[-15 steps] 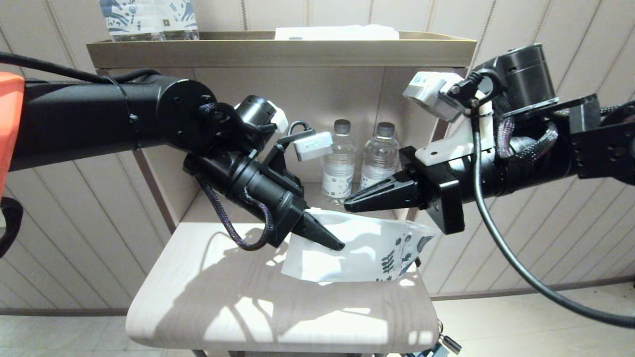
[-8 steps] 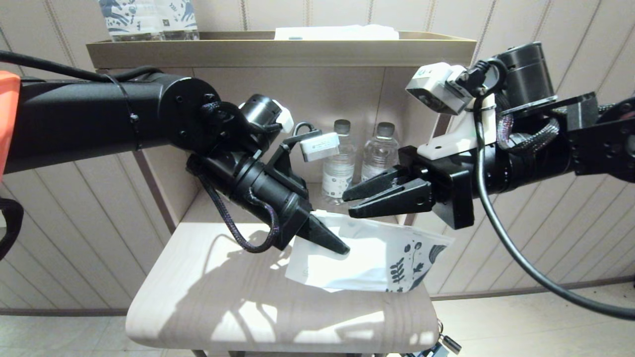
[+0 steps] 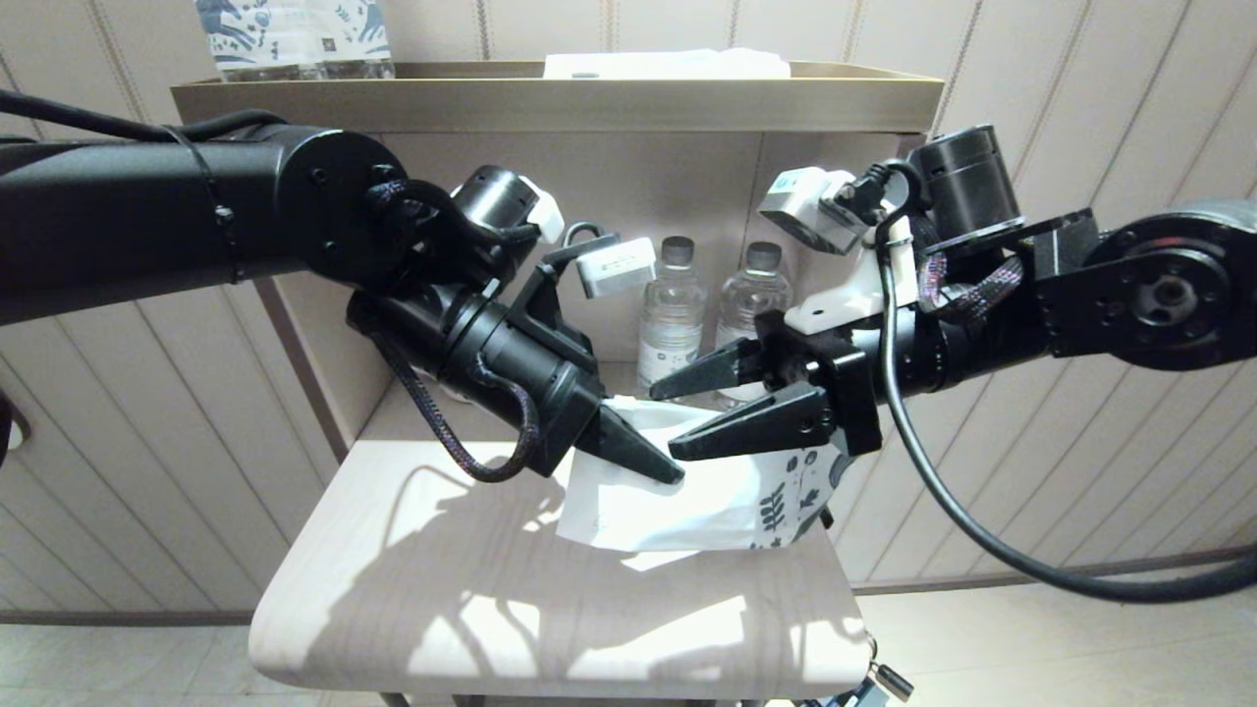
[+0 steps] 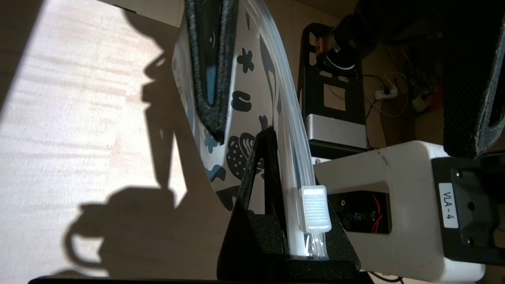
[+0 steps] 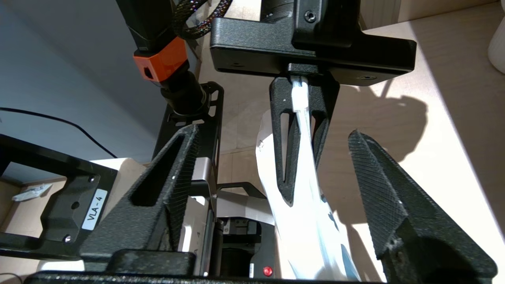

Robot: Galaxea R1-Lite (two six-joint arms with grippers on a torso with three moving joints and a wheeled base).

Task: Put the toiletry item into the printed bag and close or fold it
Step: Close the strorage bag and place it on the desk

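Left gripper point(image 3: 660, 469) is clamped on the top edge of the printed bag point(image 3: 687, 501), fingers together on the zip strip near one corner. It holds the bag up off the tabletop point(image 3: 471, 609), hanging edge-up, probably so the zip line stays taut and reachable. Left wrist view shows the white zip slider point(image 4: 315, 208) sitting right at the left fingers point(image 4: 265, 173), with the zip track running away from it across the bag. That fits a closing step: pin one end, let the other arm work along the strip.

Right gripper point(image 3: 702, 417) is just beside the bag's top edge, fingers wide apart, holding nothing. One finger is above the edge, the other in front of the bag's face. Right wrist view has the bag edge point(image 5: 311, 205) between the two open fingers point(image 5: 378, 189), not touching either as far as I can tell. Looks lined up to pinch the strip or take the slider.

Toothbrush: not visible in any view. Cannot tell whether it is already inside the bag; bag is opaque white here and shows no clear bulge.

Behind the arms, two water bottles point(image 3: 672, 319) stand on the lower shelf of a cabinet point(image 3: 550, 98); not involved.

Risk: thin plastic may buckle or slip if the right fingers close off the strip.
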